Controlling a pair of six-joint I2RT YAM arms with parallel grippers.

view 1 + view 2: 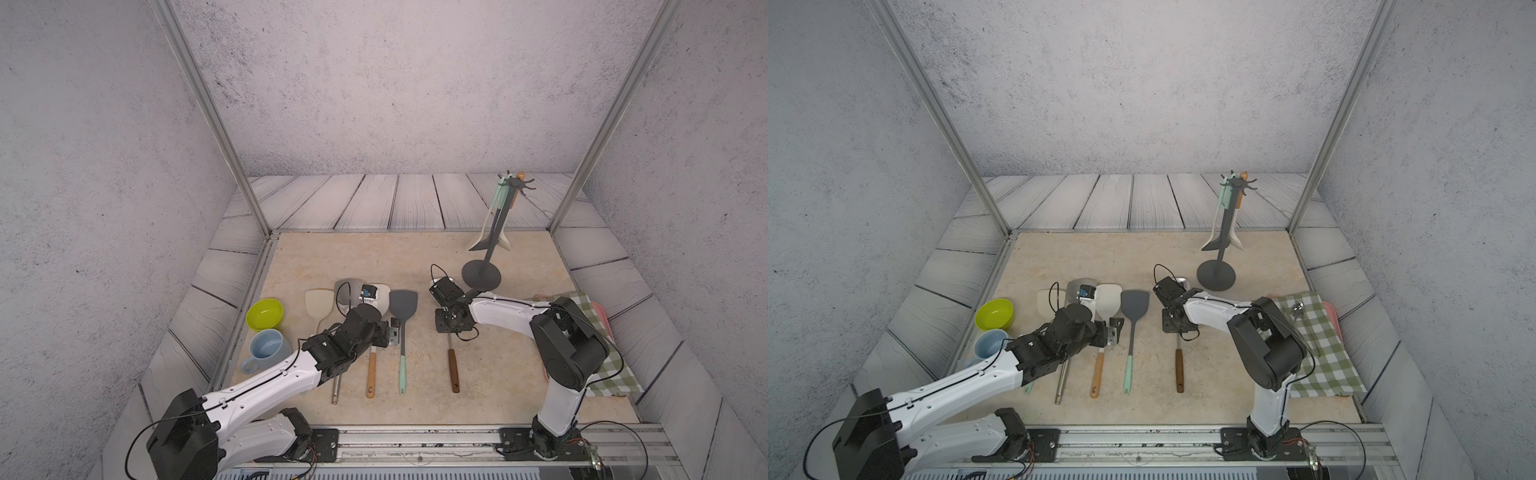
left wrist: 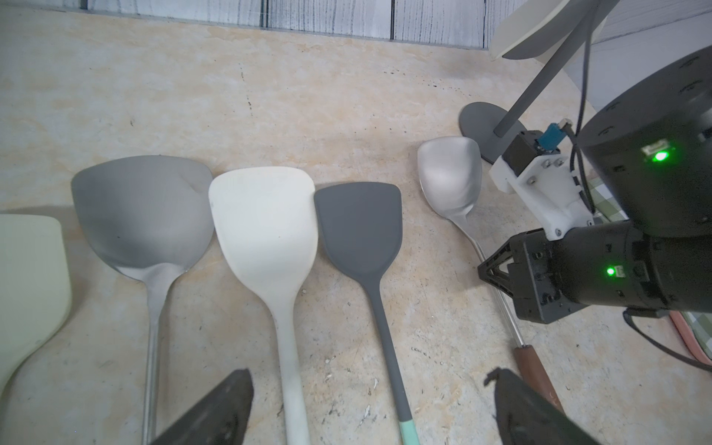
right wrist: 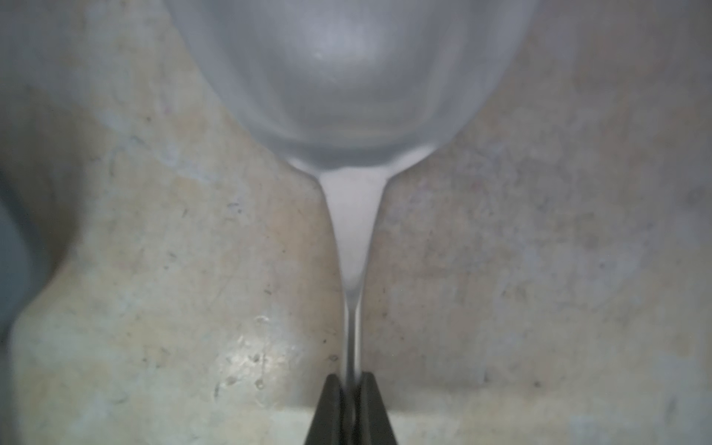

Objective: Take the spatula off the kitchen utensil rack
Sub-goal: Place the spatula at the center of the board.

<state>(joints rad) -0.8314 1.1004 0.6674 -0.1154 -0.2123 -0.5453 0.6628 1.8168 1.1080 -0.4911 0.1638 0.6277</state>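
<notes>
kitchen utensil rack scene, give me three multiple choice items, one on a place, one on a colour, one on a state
1. Where does the kitchen utensil rack stand on the table?
A. at the far end, on the right arm's side
B. at the near edge, on the left arm's side
C. dead centre of the table

2. What colour is the bowl beside the blue mug?
A. red
B. white
C. lime green

3. How is the right end effector?
A. open above the rack
B. shut on the thin neck of the steel spatula
C. shut on the mug's handle

Answers:
1 A: in both top views its round base sits far back, on the right arm's side.
2 C: both top views show it lime green.
3 B: the right wrist view shows the fingers clamped on the neck.
</notes>
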